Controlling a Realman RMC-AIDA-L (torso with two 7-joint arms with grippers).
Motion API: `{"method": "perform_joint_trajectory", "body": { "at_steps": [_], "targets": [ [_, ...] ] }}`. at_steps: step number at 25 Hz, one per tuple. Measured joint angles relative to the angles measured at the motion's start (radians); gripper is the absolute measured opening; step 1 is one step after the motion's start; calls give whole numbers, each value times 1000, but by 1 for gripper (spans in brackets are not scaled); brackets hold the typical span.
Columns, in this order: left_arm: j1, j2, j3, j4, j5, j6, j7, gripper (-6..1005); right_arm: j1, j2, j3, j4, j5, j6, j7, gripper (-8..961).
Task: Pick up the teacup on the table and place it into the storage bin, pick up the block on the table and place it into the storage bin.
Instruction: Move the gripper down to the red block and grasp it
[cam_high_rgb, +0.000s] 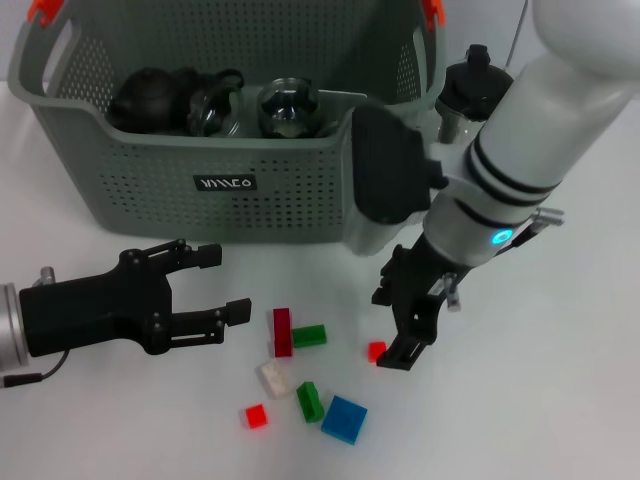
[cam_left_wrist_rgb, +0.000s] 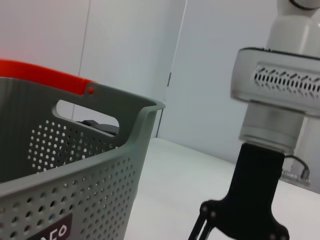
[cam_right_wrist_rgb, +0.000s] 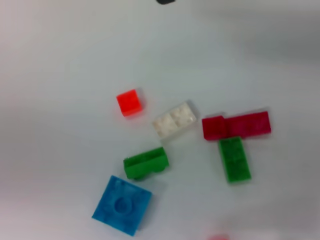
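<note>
Right tool lined up over a small red block, bin's already got glassware in it

Starting on the left: the left tool (cam_high_rgb: 205, 285) hangs well above the tabletop (cam_high_rgb: 560, 400) with its fingers spread apart, holding nothing, just in front of the storage bin (cam_high_rgb: 150, 190). The bin sits at the back and has dark and glass pieces inside, so I'd guess the teacup part is done, though I can't pick out a cup for sure.

In the middle there's a scatter of blocks: a dark red brick (cam_high_rgb: 282, 331) touching a green brick (cam_high_rgb: 309, 336), a white brick (cam_high_rgb: 272, 378), another green brick (cam_high_rgb: 309, 401), a blue square block (cam_high_rgb: 344, 418) and a little red cube (cam_high_rgb: 256, 415).

Further right, the right tool (cam_high_rgb: 400, 335) points down with its fingers parted around a small red block (cam_high_rgb: 376, 351), nothing gripped yet. Looks like the block pick is the step in hand. Next it needs to drop a touch, close on that block, then lift and carry it back over the bin rim.

Behind the right arm stands a glass teapot (cam_high_rgb: 466, 92).
</note>
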Motion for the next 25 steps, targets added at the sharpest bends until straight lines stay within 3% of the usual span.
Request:
{"method": "perform_joint_trajectory", "body": {
  "at_steps": [20, 25],
  "targets": [
    [-6, -1, 2, -21, -1, -14, 1, 858, -10, 5, -217, 31, 61, 133, 79, 677],
    [-5, -1, 2, -24, 0, -15, 7, 858, -10, 6, -222, 27, 61, 137, 84, 669]
  ]
}}
